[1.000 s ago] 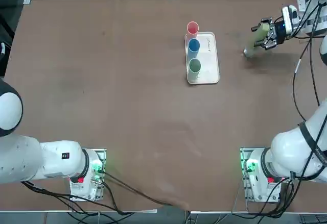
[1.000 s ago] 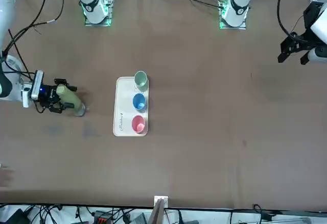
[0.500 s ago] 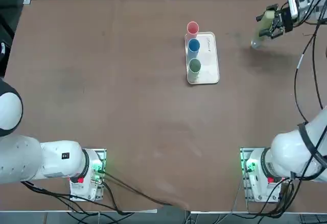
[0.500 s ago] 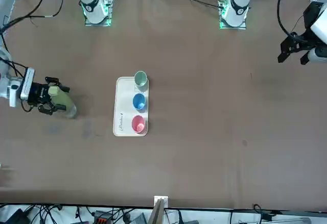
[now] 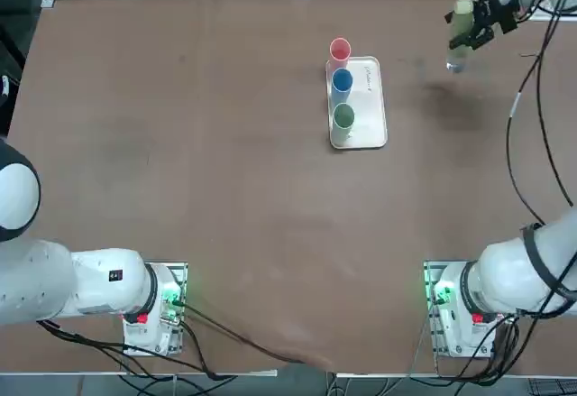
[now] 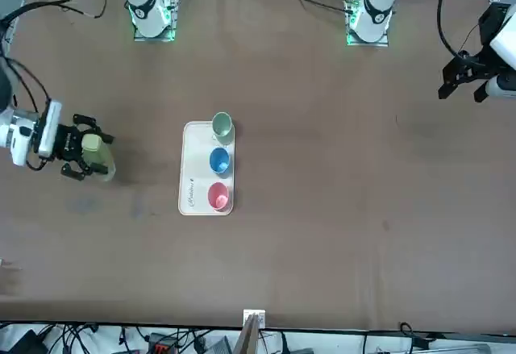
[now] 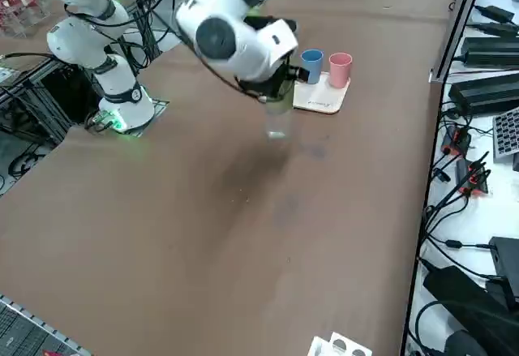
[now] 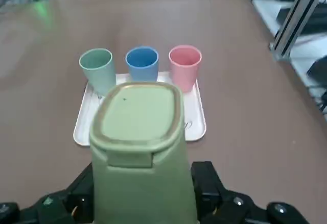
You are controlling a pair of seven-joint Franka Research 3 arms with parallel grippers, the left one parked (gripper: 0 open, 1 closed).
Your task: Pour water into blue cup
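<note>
Holding: right gripper [image 8: 143, 196], closed on the bottle [image 8: 140, 147], one finger against each side of it. Position: above the table [image 5: 261, 198], at its far right in the top view, well apart from the cups.

Bottle: one, pale green, with a green cap [image 8: 139, 113]; clear of the tabletop and roughly upright in the right side view, where the arm [image 7: 231, 32] hides its upper part. Lower end pale and silvery. Water inside: cannot be told.

Blue cup [image 5: 342, 81]: one, upright, mouth up, middle of a row of three. Pink cup [image 5: 340, 50]: one, upright, on the side of the blue cup away from the arms' bases. Green cup [image 5: 343, 116]: one, upright, on the side nearer the bases; out of sight in the right side view.

Tray [image 5: 368, 103]: one, white, rounded corners, dark lettering; bears all three cups along its left edge in the top view.
</note>
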